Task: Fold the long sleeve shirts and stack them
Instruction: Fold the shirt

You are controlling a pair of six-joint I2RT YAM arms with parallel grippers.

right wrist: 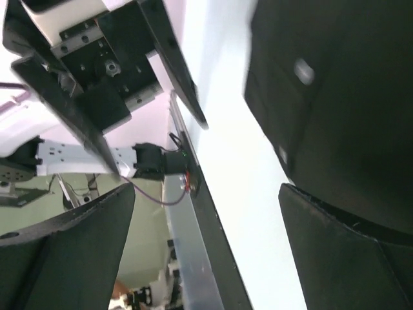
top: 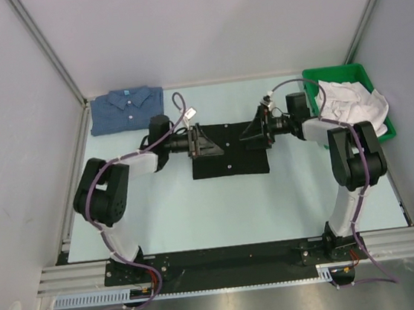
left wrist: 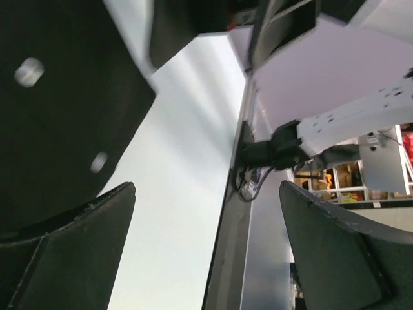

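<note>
A black long sleeve shirt [top: 229, 156] lies folded into a rectangle at the middle of the table. Its dark cloth and pale buttons fill the upper left of the left wrist view [left wrist: 64, 97] and the right of the right wrist view [right wrist: 335, 97]. A blue long sleeve shirt [top: 125, 108] lies folded at the far left corner. My left gripper [top: 207, 141] is over the black shirt's left edge, turned on its side and open [left wrist: 206, 219]. My right gripper [top: 253, 132] faces it over the right edge, also open [right wrist: 206, 223]. Neither has anything between its fingers.
A green bin [top: 379, 90] at the far right holds crumpled white cloth [top: 350, 100]. Grey walls close in the back and both sides. The table's near rail [top: 233, 257] carries the arm bases.
</note>
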